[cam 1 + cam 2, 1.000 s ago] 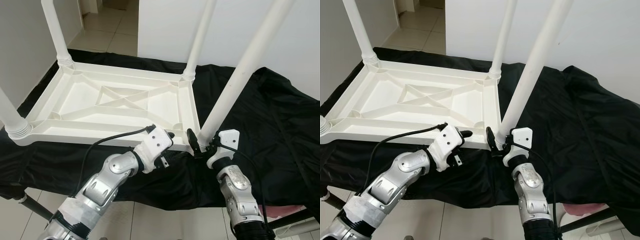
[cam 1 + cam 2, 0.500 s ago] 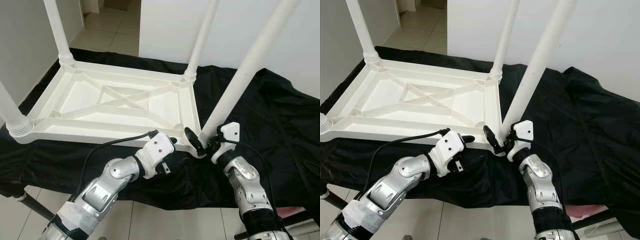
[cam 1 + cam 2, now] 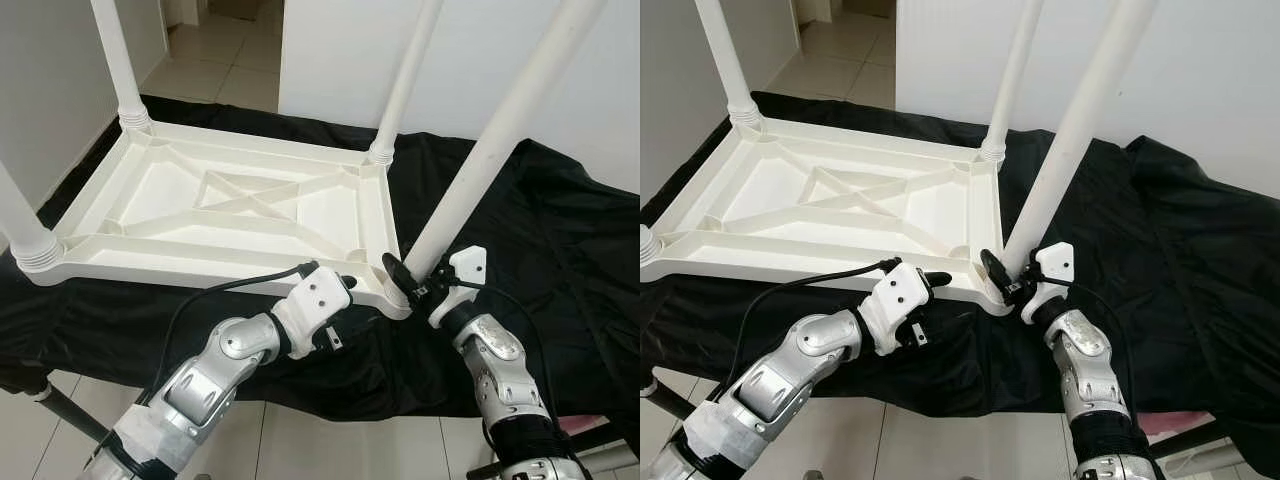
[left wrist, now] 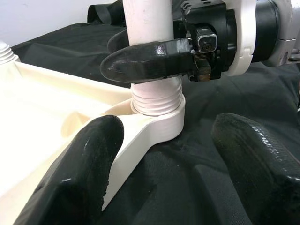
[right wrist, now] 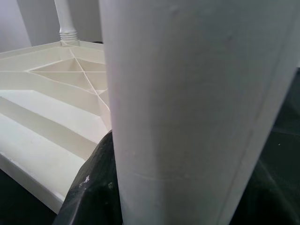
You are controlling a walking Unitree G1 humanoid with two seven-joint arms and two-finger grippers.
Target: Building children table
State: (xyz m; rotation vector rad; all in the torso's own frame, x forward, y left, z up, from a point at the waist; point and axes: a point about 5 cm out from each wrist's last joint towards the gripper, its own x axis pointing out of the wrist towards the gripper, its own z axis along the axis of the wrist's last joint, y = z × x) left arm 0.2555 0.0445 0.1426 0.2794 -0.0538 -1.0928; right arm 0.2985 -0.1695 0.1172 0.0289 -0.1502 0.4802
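A white plastic children's table (image 3: 200, 268) lies upside down on a black cloth, its legs pointing up. The near right leg (image 3: 500, 130) stands tilted in its ribbed corner socket (image 4: 157, 105). My right gripper (image 3: 408, 283) is shut on this leg just above the socket, one black finger (image 4: 145, 61) across its front. The right wrist view looks straight at the leg (image 5: 197, 108). My left gripper (image 4: 166, 157) is open and low at the table's near edge, facing that corner, with its fingers (image 4: 91, 159) on either side of the socket and apart from it.
The black cloth (image 3: 540, 220) covers a raised surface that ends just before my arms. Tiled floor (image 3: 300, 440) lies below. Three more legs stand at the far left (image 3: 115, 55), far right (image 3: 405, 80) and near left (image 3: 20, 225). A white wall (image 3: 340, 50) is behind.
My right gripper's near finger swung out from the leg half a second ago and has now closed back against it. The right wrist has shifted slightly right. The left gripper has hardly moved.
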